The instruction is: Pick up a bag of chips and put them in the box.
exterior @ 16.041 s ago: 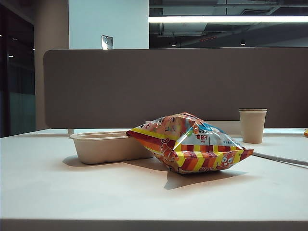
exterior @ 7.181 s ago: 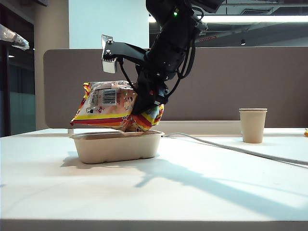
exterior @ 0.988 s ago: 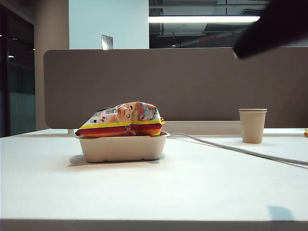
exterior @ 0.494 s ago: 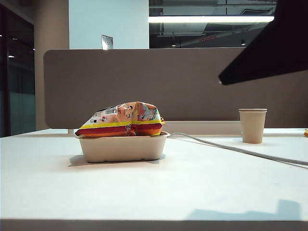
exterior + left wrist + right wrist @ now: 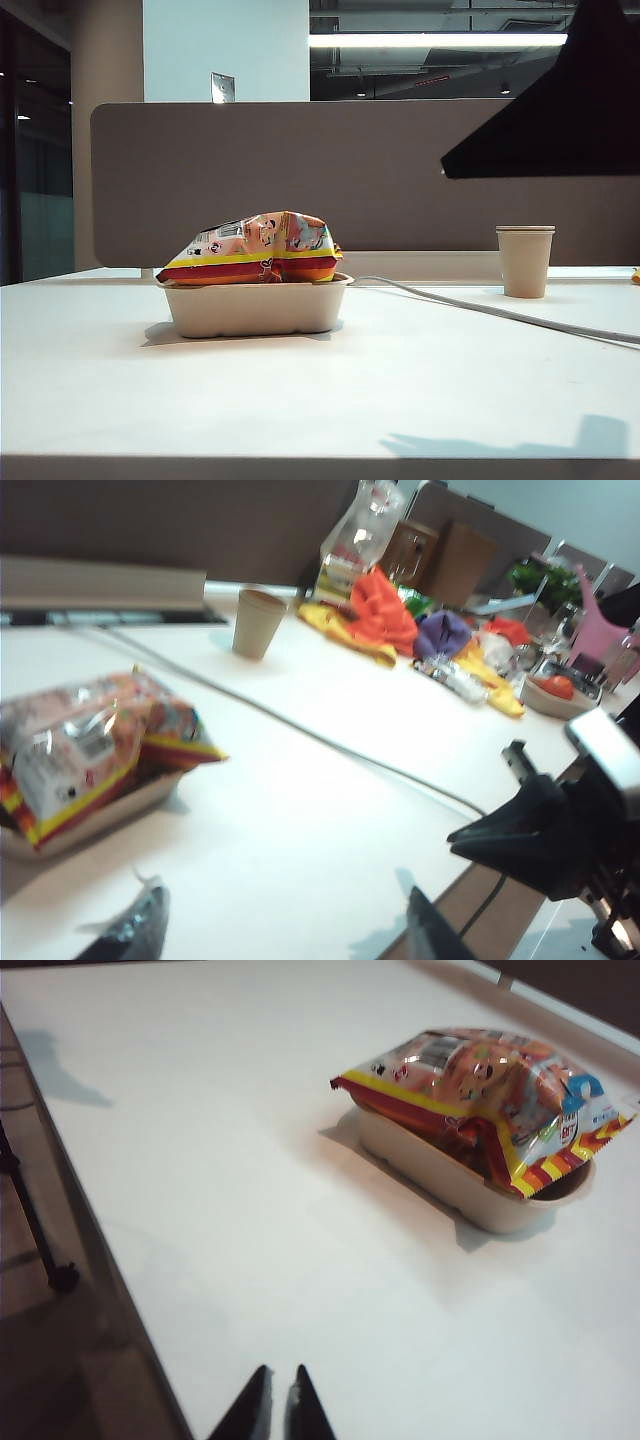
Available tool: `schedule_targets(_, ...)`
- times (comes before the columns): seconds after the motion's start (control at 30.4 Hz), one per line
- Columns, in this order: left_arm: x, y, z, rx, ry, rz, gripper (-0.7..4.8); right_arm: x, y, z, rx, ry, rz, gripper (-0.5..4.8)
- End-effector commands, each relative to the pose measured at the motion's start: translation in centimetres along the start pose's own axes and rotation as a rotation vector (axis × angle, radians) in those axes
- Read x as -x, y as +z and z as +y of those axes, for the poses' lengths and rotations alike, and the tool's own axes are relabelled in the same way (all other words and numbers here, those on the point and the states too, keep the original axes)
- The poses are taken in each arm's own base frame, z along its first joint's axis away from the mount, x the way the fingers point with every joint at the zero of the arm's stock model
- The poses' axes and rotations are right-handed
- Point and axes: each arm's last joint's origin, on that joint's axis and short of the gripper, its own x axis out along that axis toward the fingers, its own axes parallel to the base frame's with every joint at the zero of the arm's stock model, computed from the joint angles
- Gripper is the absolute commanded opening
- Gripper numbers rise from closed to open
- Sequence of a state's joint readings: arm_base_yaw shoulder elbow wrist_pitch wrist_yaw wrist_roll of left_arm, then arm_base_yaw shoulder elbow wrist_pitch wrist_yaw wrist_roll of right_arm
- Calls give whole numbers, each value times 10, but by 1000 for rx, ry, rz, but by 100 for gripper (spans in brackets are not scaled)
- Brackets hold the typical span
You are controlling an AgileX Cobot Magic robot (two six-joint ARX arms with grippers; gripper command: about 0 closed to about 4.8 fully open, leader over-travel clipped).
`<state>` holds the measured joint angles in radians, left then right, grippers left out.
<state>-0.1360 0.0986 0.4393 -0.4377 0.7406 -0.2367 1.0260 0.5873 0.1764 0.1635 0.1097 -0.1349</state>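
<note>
Glossy and puffy, the bag of chips (image 5: 252, 249) lay in the box (image 5: 252, 307) but bulged above its rim; we judged a nudge could tip it out. A cable (image 5: 500, 312) and paper cup (image 5: 524, 260) sat at three o'clock, obstructing nothing. The right gripper (image 5: 279, 1405), clear of the box, was closed and empty; the left gripper (image 5: 285, 925) stood apart, empty.

Dim room – bright overhead strip, blurry wrist views.

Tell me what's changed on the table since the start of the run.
The bag went from the table, right of the box, into it and was let go. The right gripper, shut and empty, has pulled back; the left gripper holds nothing. The box has shifted slightly right; the cup hasn't moved.
</note>
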Motion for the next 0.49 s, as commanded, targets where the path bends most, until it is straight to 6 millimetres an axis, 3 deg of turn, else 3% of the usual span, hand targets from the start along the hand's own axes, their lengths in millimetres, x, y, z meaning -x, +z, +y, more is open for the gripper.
schedule_targets(0.03,-3,-4,4,1,-3,4,303,0,-3,0,-6,-2,-10,39)
schedule_targets(0.13,-6,-10,8,11,0,14,302,-1,-10,1,-5,0,8,39)
schedule_targets(0.33,-8,-16,12,32,37,20,241,-1,-17,2,-2,3,30,40)
schedule_targets(0.49,-10,-19,15,33,53,18,240,-1,-22,3,-3,5,44,40)
